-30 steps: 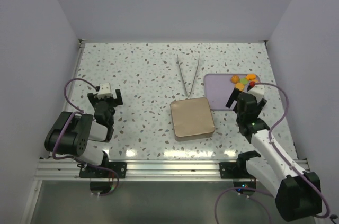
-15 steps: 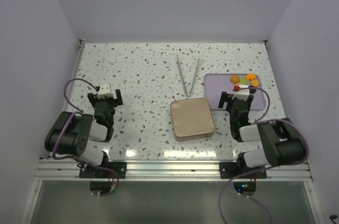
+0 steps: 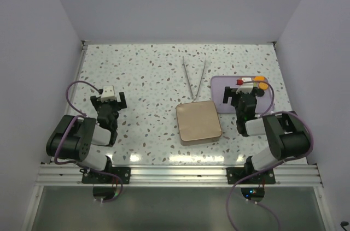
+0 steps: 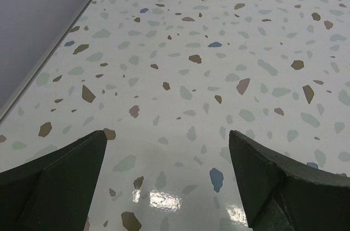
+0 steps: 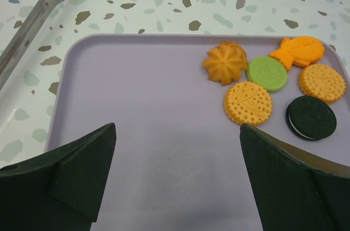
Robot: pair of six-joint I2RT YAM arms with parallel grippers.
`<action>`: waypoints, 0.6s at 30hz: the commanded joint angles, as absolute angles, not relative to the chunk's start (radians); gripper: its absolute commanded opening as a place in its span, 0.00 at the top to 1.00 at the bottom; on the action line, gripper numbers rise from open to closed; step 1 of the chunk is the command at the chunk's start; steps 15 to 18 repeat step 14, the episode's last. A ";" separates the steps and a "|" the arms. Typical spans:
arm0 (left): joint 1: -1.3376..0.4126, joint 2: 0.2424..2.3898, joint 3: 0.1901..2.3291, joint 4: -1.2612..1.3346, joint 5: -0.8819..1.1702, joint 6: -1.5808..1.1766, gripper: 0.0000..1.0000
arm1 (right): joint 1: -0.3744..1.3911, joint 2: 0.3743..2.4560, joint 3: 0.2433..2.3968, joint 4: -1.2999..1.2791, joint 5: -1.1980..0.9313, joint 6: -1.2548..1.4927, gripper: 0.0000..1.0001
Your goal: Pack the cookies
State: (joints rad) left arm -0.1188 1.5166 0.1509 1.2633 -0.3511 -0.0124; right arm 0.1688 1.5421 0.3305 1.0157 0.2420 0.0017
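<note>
Right gripper [image 5: 178, 182] fingers spread wide, empty, over the near part of the flat lilac plastic tray [image 5: 136, 111]. Six assorted cookies [image 5: 254, 81] lie loose in its far right corner. Left gripper [image 4: 167, 182] also wide, over bare speckled table [image 4: 219, 51].

Judged: cookies not packed; tan square closed box [image 3: 198, 122] needs opening.

Only the top view shows the box and all of the metal tongs [image 3: 194, 78]; wrist view counts the cookies.

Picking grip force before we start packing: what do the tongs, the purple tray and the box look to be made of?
Tongs: likely bare metal, going by the silvery sheen and slotted tip. Tray: probably matte plastic, with its even lilac colour, rounded rim and dull surface. Box: tan with a soft sheen, maybe tin or coated card; I cannot tell which.
</note>
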 commanded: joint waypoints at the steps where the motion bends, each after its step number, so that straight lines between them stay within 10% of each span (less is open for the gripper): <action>1: -0.112 1.514 0.150 1.404 -0.354 0.008 0.00 | 0.164 1.532 0.345 1.006 0.221 -0.020 0.01; 18: -0.109 1.516 0.149 1.402 -0.353 0.008 0.00 | 0.161 1.536 0.336 1.021 0.218 -0.021 0.01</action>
